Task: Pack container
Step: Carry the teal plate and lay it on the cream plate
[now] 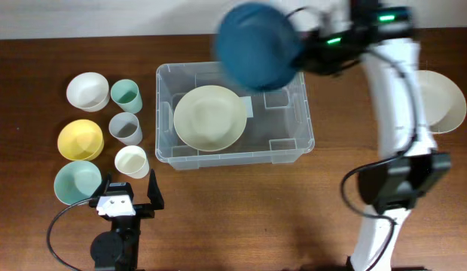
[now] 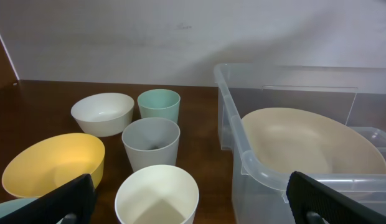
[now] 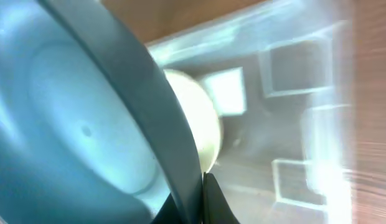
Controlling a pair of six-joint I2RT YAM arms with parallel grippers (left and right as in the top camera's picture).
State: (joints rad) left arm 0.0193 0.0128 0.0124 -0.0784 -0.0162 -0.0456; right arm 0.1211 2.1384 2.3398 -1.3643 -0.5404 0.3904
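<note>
Right gripper (image 3: 194, 202) pinches dark blue round dish (image 1: 256, 45) by rim; clear rectangular plastic bin (image 1: 233, 159) below jaws (view blurred). Left gripper (image 1: 129, 188) wide open, bin ahead-right.

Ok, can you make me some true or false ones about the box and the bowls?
1. The right gripper holds a blue dish over the container. True.
2. The container is empty. False: a cream plate lies in it.
3. The left gripper is open and holds nothing. True.
4. The yellow bowl is inside the container. False: it sits on the table, left of the container.
</note>
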